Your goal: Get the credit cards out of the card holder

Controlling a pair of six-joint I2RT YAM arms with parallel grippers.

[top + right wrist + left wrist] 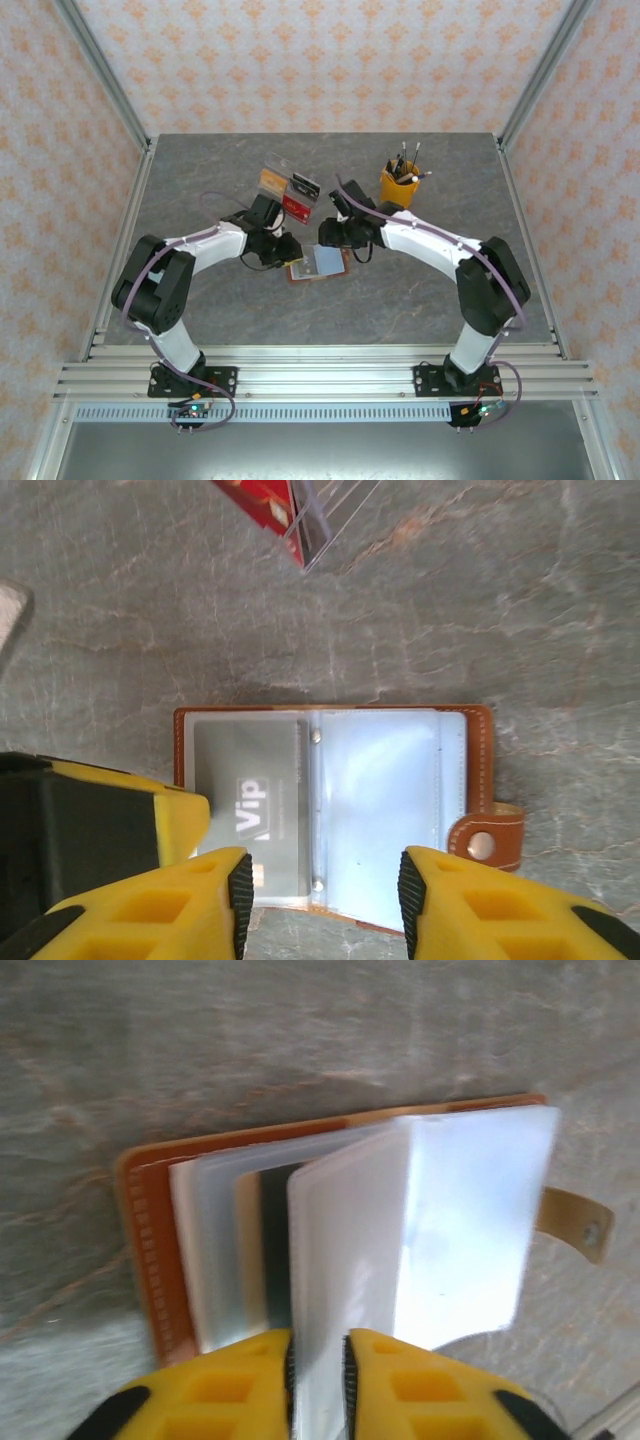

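1. The card holder [380, 800] lies open and flat on the grey table [200, 200] between the two arms, with its snap strap [487, 840] sticking out to one side
2. The left gripper [318, 1350] is nearly closed. Its yellow fingers [240, 1385] are opening around the edge of one translucent plastic sleeve [350, 1260] that stands up from the other pages
3. The right gripper [325, 872] hovers just above the holder, jaws well apart with nothing between them
4. Done so far, as I judge it: the holder is unsnapped and spread open
5. Still inside: in the right wrist view a grey Vip card [250, 800] sits in the left-hand pocket, and in the left wrist view the edge of a dark card [276, 1250] shows between the sleeves. I cannot tell whether these are the same card
6. The right-hand pocket looks pale blue and empty
7. Every card I can make out sits either in a pocket or in the clear acrylic stand [290, 188] behind the holder. Nothing shows whether the ones in the stand came from this holder
8. What is left is the main work: each card has yet to be slid out of its sleeve, so the task looks to be in its early part
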